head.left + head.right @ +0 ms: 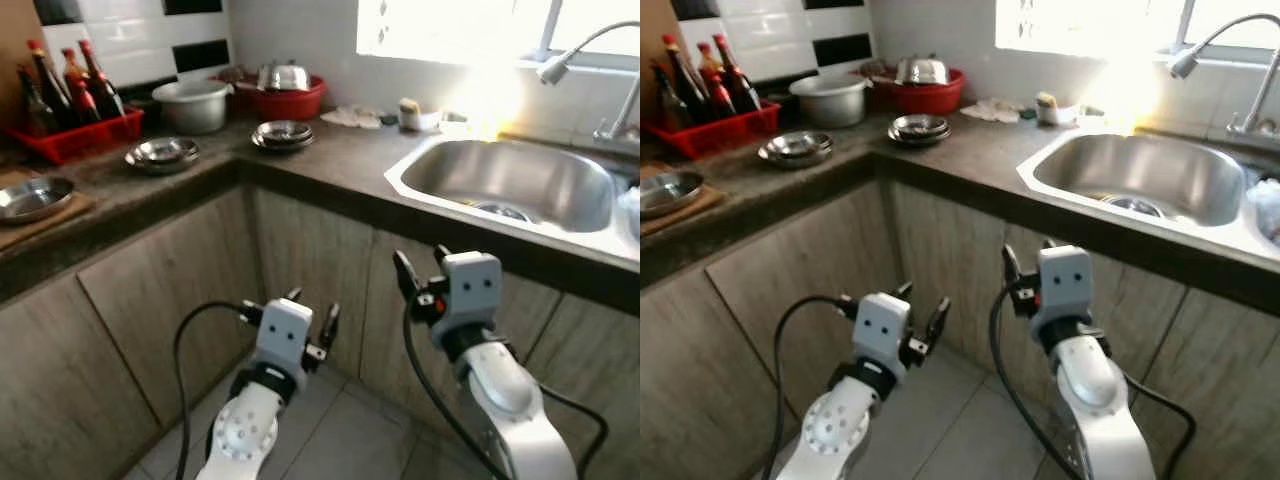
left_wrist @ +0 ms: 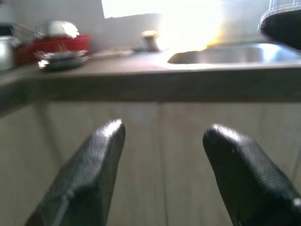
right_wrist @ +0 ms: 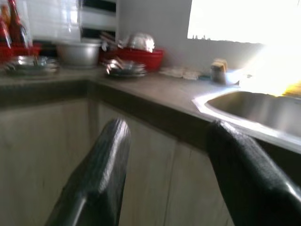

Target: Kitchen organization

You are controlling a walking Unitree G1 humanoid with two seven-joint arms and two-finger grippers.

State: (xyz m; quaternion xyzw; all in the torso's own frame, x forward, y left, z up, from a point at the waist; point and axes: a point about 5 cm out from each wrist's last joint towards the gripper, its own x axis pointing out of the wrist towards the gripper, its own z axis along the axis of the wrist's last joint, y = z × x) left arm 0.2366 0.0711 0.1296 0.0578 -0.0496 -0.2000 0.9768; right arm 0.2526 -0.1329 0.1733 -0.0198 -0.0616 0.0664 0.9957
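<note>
Both claws hung low in front of the cupboard doors, below the counter (image 1: 330,160) edge. From the left eye view, the left claw (image 1: 312,312) sat at about six o'clock and the right claw (image 1: 420,265) at about five, each with its black fingers spread wide and nothing between them, touching nothing. The wrist views agreed: two fingers well apart, with bare cupboard front beyond.

Outward and up, toward twelve o'clock, a stack of steel bowls (image 1: 282,134) stood near the counter's inner corner; a second stack of bowls (image 1: 163,153) lay toward eleven, and a single steel dish (image 1: 30,197) on a wooden board at nine. Behind them were a red crate of sauce bottles (image 1: 75,135), a pale pot (image 1: 194,104) and a red basin (image 1: 288,100) holding a lidded pot. The sink (image 1: 510,180) lay at two o'clock under a bright window.

The steel bowls looked light, stiff and slippery; pinching a rim, one bowl at a time, seemed the safest hold. The glass bottles would be heavier and breakable, best taken by the body.
</note>
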